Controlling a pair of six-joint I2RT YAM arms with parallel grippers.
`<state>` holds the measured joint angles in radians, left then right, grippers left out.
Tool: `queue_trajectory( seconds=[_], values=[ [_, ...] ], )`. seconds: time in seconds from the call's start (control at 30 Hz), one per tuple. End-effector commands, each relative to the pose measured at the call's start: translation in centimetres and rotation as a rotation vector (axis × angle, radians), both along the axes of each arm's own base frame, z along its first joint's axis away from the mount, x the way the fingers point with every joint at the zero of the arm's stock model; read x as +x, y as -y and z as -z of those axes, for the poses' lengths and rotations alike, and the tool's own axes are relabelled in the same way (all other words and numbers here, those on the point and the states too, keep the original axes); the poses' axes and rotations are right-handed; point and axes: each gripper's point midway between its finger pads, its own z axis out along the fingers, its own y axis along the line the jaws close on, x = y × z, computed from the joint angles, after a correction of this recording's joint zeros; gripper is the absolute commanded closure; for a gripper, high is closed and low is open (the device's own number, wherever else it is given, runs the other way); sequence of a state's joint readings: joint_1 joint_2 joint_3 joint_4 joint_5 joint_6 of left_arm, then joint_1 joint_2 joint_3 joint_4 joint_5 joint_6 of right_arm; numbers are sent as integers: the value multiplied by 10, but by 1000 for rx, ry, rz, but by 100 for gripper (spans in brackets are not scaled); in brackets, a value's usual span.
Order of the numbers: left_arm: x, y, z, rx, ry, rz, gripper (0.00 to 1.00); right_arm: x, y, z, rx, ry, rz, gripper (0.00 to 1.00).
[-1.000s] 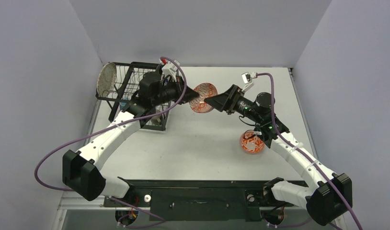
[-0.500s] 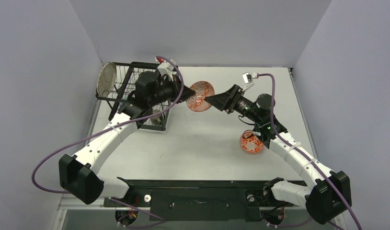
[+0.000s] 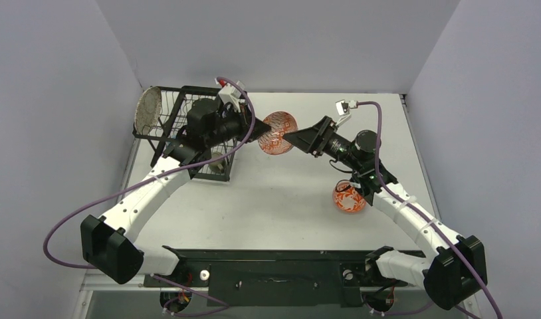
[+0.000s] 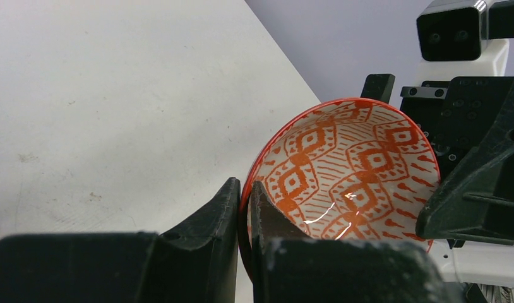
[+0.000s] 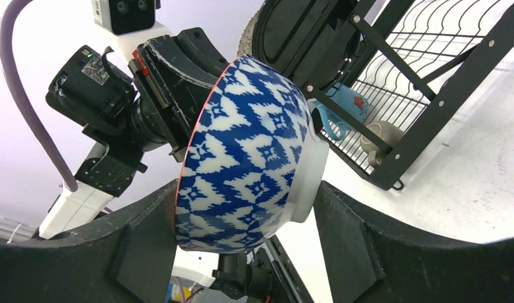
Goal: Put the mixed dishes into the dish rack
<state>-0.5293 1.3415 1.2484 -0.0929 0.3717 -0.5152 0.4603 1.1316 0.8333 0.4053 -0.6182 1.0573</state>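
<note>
- Right now the left arm [image 3: 145, 193] stretches from its near-left base up past the black wire dish rack [image 3: 171, 114], wrist pointing right.
- The left fingers [image 4: 232, 208] are pinching the rim of a red-orange-and-white patterned bowl [image 4: 349, 170], one finger inside, one outside.
- That bowl hangs tipped on its side above the tabletop [image 3: 274, 199], just right of the rack.
- The right arm [image 3: 404, 206] bends up and leftward to meet it; the right fingers [image 3: 294, 137] are spread wide, straddling the bowl from rim to foot, though I can't tell whether they squeeze it.
- A second patterned bowl [image 3: 348, 197] sits on the tabletop beneath the right arm.
</note>
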Motion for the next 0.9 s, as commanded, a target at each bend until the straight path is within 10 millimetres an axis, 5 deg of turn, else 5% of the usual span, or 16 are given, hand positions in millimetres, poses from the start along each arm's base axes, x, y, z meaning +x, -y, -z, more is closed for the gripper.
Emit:
queue_trajectory(
  seconds=[0.0, 0.1, 0.33, 0.57, 0.87],
  values=[
    [-10, 0, -66, -100, 152, 26, 100, -2, -7, -18, 42, 63, -31, 34],
    [-10, -1, -63, -91, 149, 25, 100, -3, -6, -22, 74, 73, -38, 40],
    [-11, 0, -64, -98, 150, 32, 100, -1, -7, -20, 81, 69, -36, 29],
    [-9, 1, -63, -92, 152, 31, 100, 0, -10, -21, 80, 66, -48, 32],
    [-7, -3, -62, -77, 153, 11, 100, -2, -15, -28, 144, 69, -101, 88]
  ],
)
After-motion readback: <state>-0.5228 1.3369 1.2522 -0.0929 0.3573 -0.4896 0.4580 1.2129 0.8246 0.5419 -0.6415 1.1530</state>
